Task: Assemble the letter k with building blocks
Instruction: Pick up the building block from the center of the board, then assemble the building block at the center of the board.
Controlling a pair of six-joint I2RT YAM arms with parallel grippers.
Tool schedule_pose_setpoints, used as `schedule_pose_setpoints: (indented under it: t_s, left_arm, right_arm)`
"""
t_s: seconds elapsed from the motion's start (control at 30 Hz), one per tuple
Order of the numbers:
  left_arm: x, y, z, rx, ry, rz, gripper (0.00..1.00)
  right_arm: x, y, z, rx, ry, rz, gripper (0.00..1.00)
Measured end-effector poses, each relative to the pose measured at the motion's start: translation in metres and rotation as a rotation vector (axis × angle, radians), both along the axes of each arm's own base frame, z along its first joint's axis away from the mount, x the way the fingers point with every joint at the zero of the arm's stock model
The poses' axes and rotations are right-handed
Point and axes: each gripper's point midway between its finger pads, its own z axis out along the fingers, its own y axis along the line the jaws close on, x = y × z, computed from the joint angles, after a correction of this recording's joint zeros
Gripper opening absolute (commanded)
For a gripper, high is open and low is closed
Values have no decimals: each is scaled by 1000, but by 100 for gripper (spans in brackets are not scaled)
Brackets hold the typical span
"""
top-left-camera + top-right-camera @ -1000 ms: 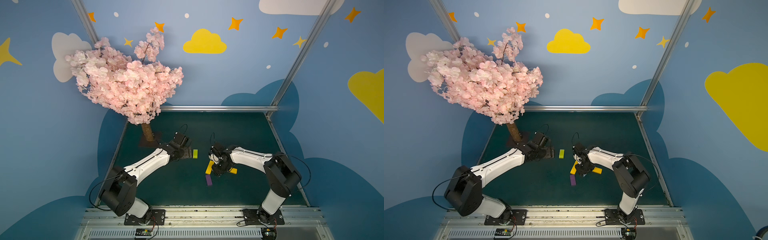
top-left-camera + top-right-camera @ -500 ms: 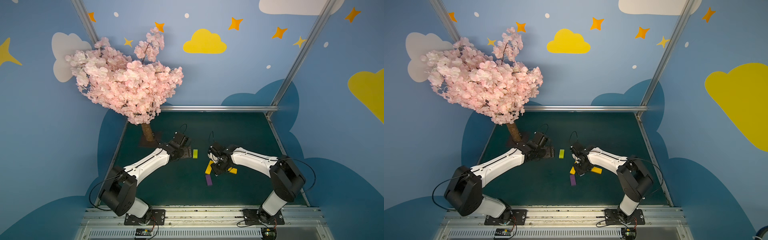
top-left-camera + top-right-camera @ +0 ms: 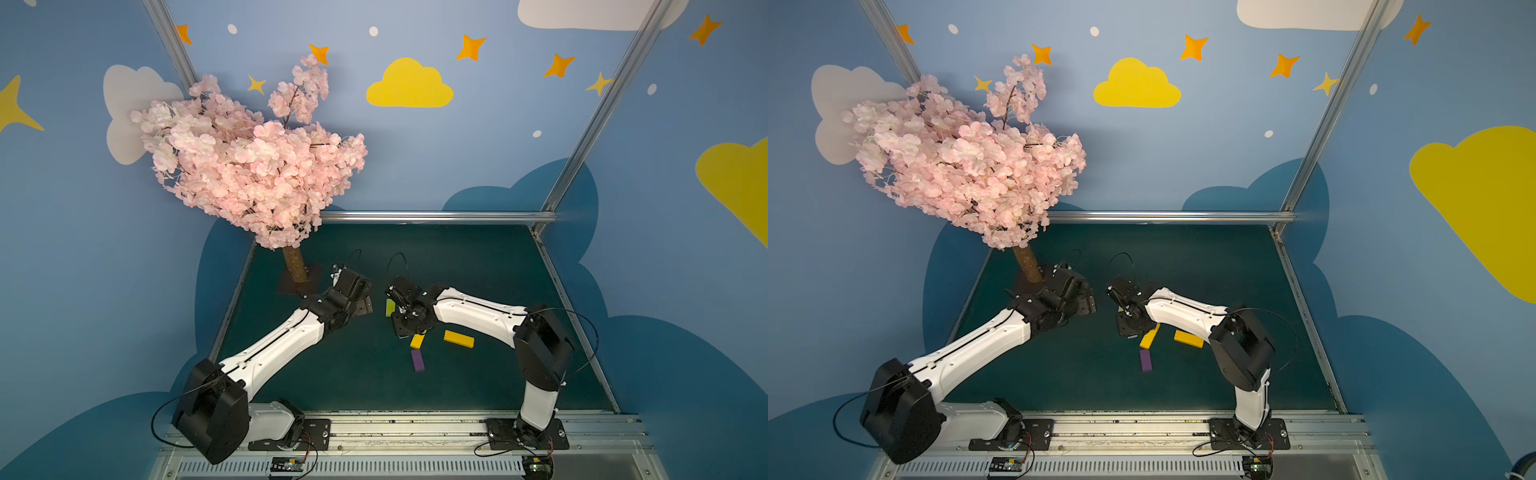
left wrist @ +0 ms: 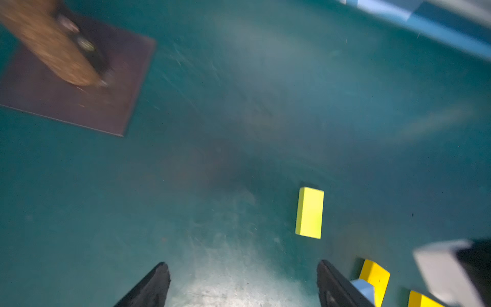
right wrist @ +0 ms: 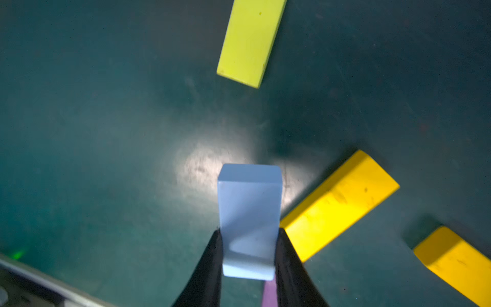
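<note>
I am gripping the light-blue block (image 5: 249,212) in the right gripper (image 5: 249,235). Its jaws are pinching the block's long sides, and the block is sticking out past the fingertips over the green mat (image 5: 106,133). The lime-green block (image 5: 251,42) is lying ahead of these jaws, well apart. One orange-yellow block (image 5: 340,204) is lying just beside one finger, with the second orange-yellow block (image 5: 457,263) farther out on that side. The purple block (image 5: 269,295) is showing beneath the jaws. The left gripper (image 4: 242,264) is hovering with its jaws spread wide over bare mat.
</note>
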Motion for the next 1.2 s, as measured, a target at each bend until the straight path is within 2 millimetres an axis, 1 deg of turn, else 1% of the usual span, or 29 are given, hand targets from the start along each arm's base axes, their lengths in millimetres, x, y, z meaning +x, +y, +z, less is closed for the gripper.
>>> schedule_pose_setpoints:
  t_s: [0.07,0.13,0.3,0.4,0.6,0.83,1.03,1.2]
  left_arm:
    - [1,5,10,3,-36,18,87]
    - [2,9,14,10,-54,31,87]
    - [3,11,9,37,-42,36,88]
    - [3,11,5,47,-33,34,88]
    - [3,11,5,49,-33,34,88]
    - [3,13,5,54,-33,36,88]
    - [3,12,5,54,-34,33,88]
    - [3,12,5,53,-33,32,88]
  right_arm:
    - [5,8,-6,-3,2,-39,0]
    - [7,16,-10,1,8,-66,0]
    - [9,32,-17,18,30,-113,0]
    - [11,38,-17,30,35,-133,0]
    - [11,40,-20,29,51,-158,0]
    - [13,43,-30,11,66,-173,0]
    - [14,43,-36,-6,80,-176,0]
    - [15,39,-37,-15,86,-182,0]
